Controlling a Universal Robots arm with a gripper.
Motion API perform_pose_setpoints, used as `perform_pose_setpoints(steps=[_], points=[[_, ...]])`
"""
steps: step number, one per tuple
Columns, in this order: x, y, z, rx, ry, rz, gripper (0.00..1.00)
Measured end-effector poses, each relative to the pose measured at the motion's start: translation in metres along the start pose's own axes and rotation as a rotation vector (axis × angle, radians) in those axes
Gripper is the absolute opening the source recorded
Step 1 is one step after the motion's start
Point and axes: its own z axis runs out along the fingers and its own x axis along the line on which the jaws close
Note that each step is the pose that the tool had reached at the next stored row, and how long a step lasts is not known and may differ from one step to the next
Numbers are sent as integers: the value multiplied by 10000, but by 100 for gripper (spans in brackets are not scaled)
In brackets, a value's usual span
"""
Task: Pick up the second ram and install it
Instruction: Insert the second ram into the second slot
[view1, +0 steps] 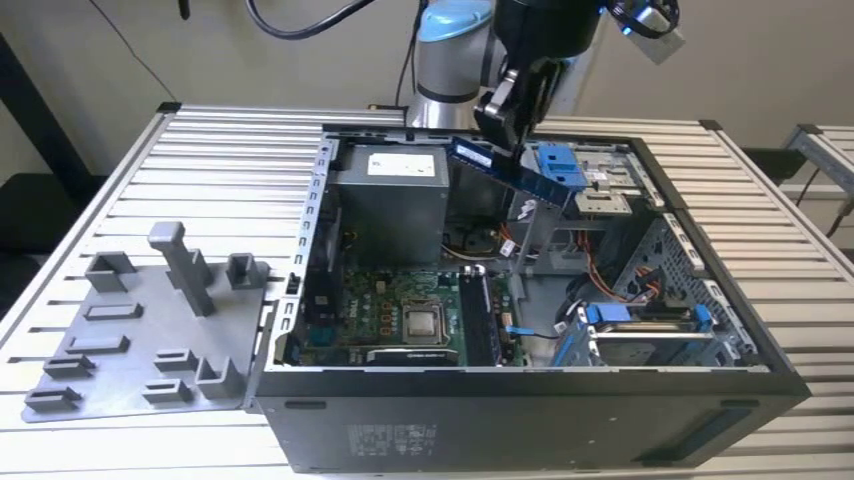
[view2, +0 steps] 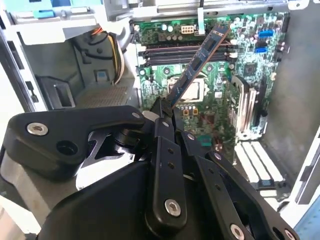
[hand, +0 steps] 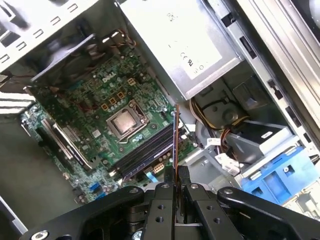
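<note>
Second ram (view1: 527, 178) is up in the air above the open computer case (view1: 534, 368), clamped near its middle by the gripper (view1: 497, 130), whose jaws are closed narrow on the board's two flat faces. In the exterior view the stick slopes down toward the exterior view's right, and it hangs over the far part of the case, in front of the bright blue drive clips (view1: 561, 165) and just to the exterior view's right of the grey power supply (view1: 387, 190). It touches nothing but the fingers and sits well apart from the motherboard (view1: 387, 300) on the case floor. In the second wrist view the second ram (view2: 200, 62) juts out from the gripper (view2: 162, 107) as a dark bluish strip, crossing in front of the black memory slots (view2: 165, 55) and the processor socket (view2: 192, 85). In the first wrist view it (hand: 175, 142) shows edge-on as a thin line rising from the gripper (hand: 176, 182), with the memory slots (hand: 145, 150) and the processor socket (hand: 124, 122) beyond it. The case stands on a slatted table (view1: 227, 150), and a grey fixture plate (view1: 134, 330) lies at the exterior view's left of the case.
</note>
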Motion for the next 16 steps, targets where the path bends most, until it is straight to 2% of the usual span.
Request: perform_pose_setpoints(steps=[16], points=[[0,-1,15,57,-101,2903,14]])
